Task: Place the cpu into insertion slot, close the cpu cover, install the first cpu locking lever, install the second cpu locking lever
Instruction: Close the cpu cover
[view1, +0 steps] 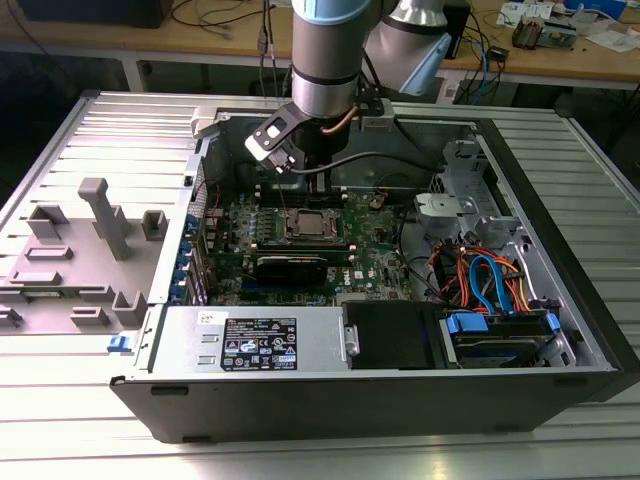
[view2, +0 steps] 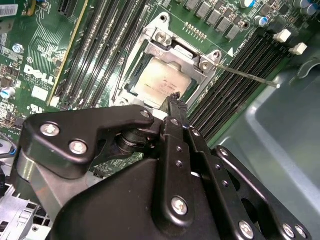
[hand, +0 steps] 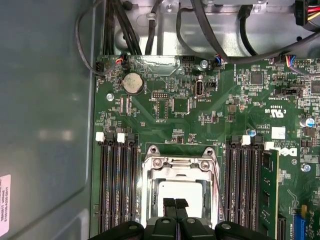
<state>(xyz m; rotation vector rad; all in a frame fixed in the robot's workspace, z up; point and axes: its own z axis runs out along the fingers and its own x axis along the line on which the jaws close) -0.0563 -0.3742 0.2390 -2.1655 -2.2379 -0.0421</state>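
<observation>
The gripper (hand: 175, 204) hangs inside the open computer case (view1: 330, 395), over the socket on the green motherboard (hand: 165, 115); its fingers (hand: 170, 205) are clenched tip against tip, with nothing between them. The cpu (view2: 162, 80) lies flat in the socket, and the cpu cover (view2: 186, 54) is folded down around it, the chip's silvery top showing through the window; one thin locking lever (view2: 250, 77) juts out from the socket across the memory slots (view2: 225, 95).

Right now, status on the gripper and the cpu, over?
Gripper shut, empty, tips over the socket. Cpu seated, cpu cover down over it. One locking lever sticking out, not latched.
</observation>
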